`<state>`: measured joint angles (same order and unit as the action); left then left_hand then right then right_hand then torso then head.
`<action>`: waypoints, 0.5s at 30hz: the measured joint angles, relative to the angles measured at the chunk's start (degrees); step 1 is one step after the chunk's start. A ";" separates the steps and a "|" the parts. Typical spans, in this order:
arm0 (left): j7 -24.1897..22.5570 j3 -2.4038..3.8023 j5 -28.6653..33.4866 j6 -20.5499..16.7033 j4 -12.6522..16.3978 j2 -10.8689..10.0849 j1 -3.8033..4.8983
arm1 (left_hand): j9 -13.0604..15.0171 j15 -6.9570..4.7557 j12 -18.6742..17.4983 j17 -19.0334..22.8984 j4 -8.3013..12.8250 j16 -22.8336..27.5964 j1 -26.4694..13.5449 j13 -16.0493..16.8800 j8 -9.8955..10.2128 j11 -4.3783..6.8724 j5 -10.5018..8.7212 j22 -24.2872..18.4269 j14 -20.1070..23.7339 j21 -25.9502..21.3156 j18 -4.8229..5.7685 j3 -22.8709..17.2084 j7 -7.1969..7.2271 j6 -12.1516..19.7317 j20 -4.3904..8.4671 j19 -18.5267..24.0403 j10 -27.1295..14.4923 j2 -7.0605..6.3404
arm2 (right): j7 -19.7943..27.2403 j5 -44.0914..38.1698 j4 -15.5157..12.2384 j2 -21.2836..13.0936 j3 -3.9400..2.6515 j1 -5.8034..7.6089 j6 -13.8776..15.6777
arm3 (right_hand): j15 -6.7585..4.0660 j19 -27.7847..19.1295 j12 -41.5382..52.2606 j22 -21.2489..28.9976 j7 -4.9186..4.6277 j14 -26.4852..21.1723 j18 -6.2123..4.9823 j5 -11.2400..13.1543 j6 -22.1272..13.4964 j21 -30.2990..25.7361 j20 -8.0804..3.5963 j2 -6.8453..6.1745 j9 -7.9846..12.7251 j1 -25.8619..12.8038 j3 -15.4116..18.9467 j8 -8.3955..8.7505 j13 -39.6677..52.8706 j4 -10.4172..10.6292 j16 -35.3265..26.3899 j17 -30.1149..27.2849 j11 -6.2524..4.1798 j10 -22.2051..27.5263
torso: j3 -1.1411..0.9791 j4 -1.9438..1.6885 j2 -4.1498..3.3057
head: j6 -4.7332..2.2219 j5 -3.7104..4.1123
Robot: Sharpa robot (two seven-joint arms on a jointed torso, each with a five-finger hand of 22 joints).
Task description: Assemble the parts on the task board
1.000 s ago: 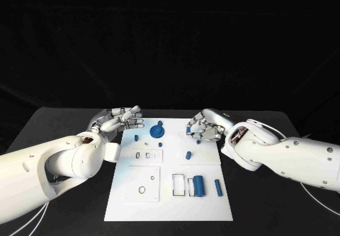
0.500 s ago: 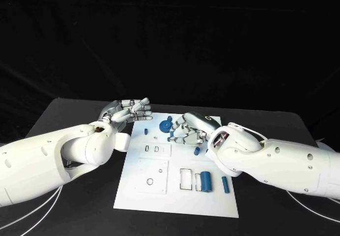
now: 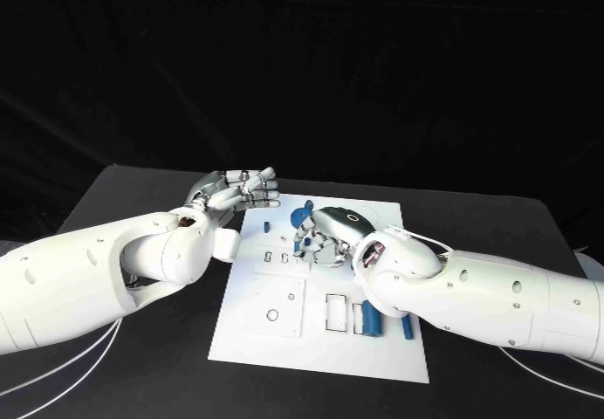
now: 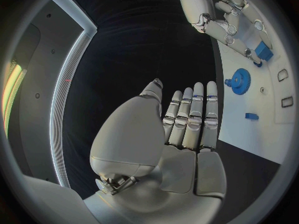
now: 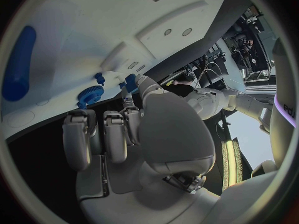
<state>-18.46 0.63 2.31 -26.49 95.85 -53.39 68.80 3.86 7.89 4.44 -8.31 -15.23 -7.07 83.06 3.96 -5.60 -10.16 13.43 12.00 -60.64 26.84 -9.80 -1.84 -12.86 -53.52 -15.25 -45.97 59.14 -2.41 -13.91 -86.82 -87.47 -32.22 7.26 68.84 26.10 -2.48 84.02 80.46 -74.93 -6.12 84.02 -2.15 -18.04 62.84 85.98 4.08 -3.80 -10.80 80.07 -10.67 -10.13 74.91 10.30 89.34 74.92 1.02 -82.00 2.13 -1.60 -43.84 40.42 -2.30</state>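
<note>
A small blue block (image 4: 263,51) is pinched in the fingertips of the right robot hand (image 3: 330,229) above the far middle of the white task board (image 3: 284,336); its long axis cannot be made out. Just beyond the block the blue gear (image 3: 298,216) lies flat on the board, and the blue cylinder (image 3: 374,319) lies near the board's right edge, long axis running near to far. The left robot hand (image 3: 239,189) hovers at the board's far-left corner over the black tabletop (image 3: 113,367), fingers straight and together, holding nothing.

A black table (image 3: 113,209) is used as the base here, and a white task board (image 3: 258,345) is laid flat across its middle. Thin white cables (image 3: 51,380) are draped over the near-left corner.
</note>
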 measured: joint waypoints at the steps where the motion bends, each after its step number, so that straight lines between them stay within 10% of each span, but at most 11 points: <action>1: 0.00 0.00 0.00 0.00 0.02 0.00 0.00 | 0.00 0.00 0.00 0.00 0.00 0.00 0.00 0.00 0.00 0.00 0.00 0.00 0.00 0.00 0.00 0.00 0.00 0.00 0.00 0.00 0.00 0.00 | -0.15 -0.23 0.15 0.16 0.01 -0.08 -0.10 | 0.00 0.00 0.00 0.00 0.00 0.00 0.00 0.01 0.00 0.00 0.00 0.00 0.00 0.00 0.00 -0.07 0.00 0.00 0.00 0.00 0.00 0.00 | -0.01 0.00 0.00 | 0.05 -0.03; 15: 0.03 0.00 0.00 0.12 0.29 0.01 0.00 | 0.00 0.00 0.00 -0.08 0.00 0.00 0.00 0.00 0.00 0.00 0.00 -0.01 0.00 0.00 0.00 0.00 0.00 0.00 0.00 0.00 0.00 0.00 | -1.75 -2.51 1.68 1.75 0.15 -0.97 -2.06 | 0.00 0.00 0.00 0.01 0.20 0.00 0.00 0.11 -0.20 0.00 0.00 -0.46 -0.07 -0.45 0.01 -0.30 0.00 0.00 0.00 -0.01 0.00 0.00 | -0.06 0.00 0.04 | 0.69 -0.37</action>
<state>-18.43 0.63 2.31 -26.38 96.14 -53.39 68.80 3.86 7.89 4.44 -8.39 -15.23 -7.07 83.07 3.96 -5.60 -10.16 13.43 11.99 -60.64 26.84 -9.80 -1.84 -12.86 -53.52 -15.25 -45.98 59.14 -2.41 -15.66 -89.33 -85.79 -30.47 7.42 67.86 24.04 -2.48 84.02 80.46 -74.92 -5.92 84.02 -2.15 -17.93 62.64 85.98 4.09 -4.26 -10.87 79.62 -10.67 -10.43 74.90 10.30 89.34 74.91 1.02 -81.99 2.07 -1.60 -43.80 41.11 -2.68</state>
